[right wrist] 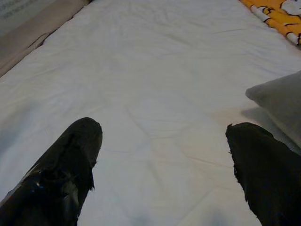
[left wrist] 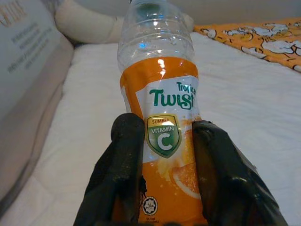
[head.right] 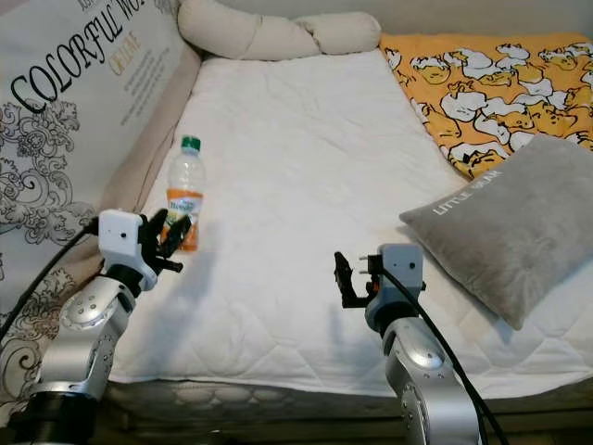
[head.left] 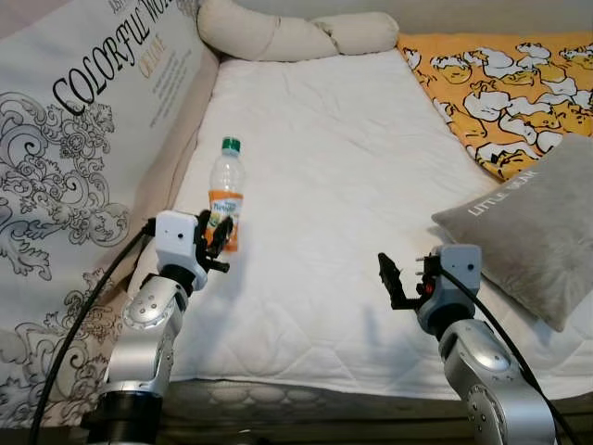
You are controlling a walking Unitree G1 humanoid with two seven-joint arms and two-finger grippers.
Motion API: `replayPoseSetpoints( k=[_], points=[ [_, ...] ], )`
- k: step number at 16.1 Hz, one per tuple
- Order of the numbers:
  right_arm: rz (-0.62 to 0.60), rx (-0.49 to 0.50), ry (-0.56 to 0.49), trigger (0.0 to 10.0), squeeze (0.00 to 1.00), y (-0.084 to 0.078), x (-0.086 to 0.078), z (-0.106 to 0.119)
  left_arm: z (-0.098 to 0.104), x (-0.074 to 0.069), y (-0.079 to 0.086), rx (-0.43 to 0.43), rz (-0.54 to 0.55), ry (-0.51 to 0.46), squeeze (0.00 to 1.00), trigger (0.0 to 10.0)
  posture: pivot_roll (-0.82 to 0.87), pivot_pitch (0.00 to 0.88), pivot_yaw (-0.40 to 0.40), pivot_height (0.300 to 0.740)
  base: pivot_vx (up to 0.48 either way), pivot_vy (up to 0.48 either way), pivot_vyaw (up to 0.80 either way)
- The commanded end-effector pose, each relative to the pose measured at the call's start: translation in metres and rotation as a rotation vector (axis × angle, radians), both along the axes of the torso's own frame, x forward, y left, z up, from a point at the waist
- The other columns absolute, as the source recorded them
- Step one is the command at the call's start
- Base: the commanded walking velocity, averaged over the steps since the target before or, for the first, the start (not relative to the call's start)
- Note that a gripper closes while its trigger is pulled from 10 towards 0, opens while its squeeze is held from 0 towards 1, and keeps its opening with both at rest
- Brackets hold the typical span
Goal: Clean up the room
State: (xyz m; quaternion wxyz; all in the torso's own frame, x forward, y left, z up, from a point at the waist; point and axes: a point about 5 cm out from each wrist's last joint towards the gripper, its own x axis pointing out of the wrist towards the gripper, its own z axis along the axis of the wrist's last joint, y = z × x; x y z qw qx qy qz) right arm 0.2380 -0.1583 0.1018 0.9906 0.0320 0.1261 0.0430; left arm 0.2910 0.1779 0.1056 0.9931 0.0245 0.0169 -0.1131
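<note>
cream fabric printed with grey scrollwork and the words "colorful world" forms a padded side panel (head.left: 65, 185) along the left edge of a white quilted mattress (head.left: 343, 185). just inside that edge, towards the near left corner, a clear plastic juice bottle with a green cap and an orange label (head.left: 226, 193) is held upright just above the mattress. the left gripper (head.left: 215, 243) reaches in from the near edge, and in the left wrist view its black fingers (left wrist: 122, 174) sit on either side of the bottle's lower label, pressed against it, so the pincer is clamped on the bottle. a beige knotted bolster (head.left: 287, 35) lies along the far edge of the mattress. further right, near the middle of the near edge, the right gripper (head.left: 391, 278) hovers above bare white quilting; the right wrist view shows its two black fingers (right wrist: 66, 174) spread wide apart with nothing between them. a yellow blanket patterned with white cartoon ducks (head.left: 505, 88) covers the far right corner. a grey velvet cushion with pale lettering (head.left: 533, 227) rests at the right edge, just beside the right gripper's arm.
</note>
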Motion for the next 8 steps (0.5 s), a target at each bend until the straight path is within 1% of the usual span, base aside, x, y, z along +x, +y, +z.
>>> replayPoseSetpoints(
  k=[1, 2, 3, 4, 7, 8],
  points=[
    [-0.015, -0.007, -0.007, 10.0, 0.0, -0.002, 0.002, 0.0, 0.0, -0.004, 0.003, 0.029, 0.032, 0.022, 0.0, 10.0, -0.09, 0.0, 0.07, 0.74, 0.0, 0.0, 0.0],
    [-0.028, -0.016, -0.015, 10.0, 0.0, -0.006, 0.002, 0.0, 0.002, -0.01, 0.005, 0.045, 0.067, 0.001, 0.0, 10.0, -0.08, 0.0, 0.063, 0.74, 0.0, 0.0, 0.0],
    [-0.031, -0.027, -0.016, 10.0, 0.0, -0.007, 0.001, -0.001, 0.004, -0.016, 0.007, 0.085, 0.074, -0.015, 0.0, 10.0, -0.07, 0.0, 0.061, 0.74, 0.0, 0.0, 0.0],
    [-0.036, -0.022, -0.015, 10.0, 0.0, -0.007, 0.001, -0.002, 0.005, -0.02, 0.009, 0.105, 0.089, -0.01, 0.0, 10.0, -0.07, 0.0, 0.059, 0.74, 0.0, 0.0, 0.0],
    [-0.051, -0.003, -0.007, 10.0, 0.0, -0.005, 0.002, -0.004, 0.007, -0.025, 0.015, 0.126, 0.115, -0.002, 0.0, 10.0, -0.05, 0.0, 0.045, 0.74, 0.0, -0.439, 0.0],
    [-0.041, -0.022, -0.009, 10.0, 0.0, -0.005, 0.003, -0.005, 0.008, -0.026, 0.016, 0.136, 0.119, -0.001, 0.0, 10.0, -0.05, 0.0, 0.044, 0.74, 0.0, -0.439, 0.0]
  ],
)
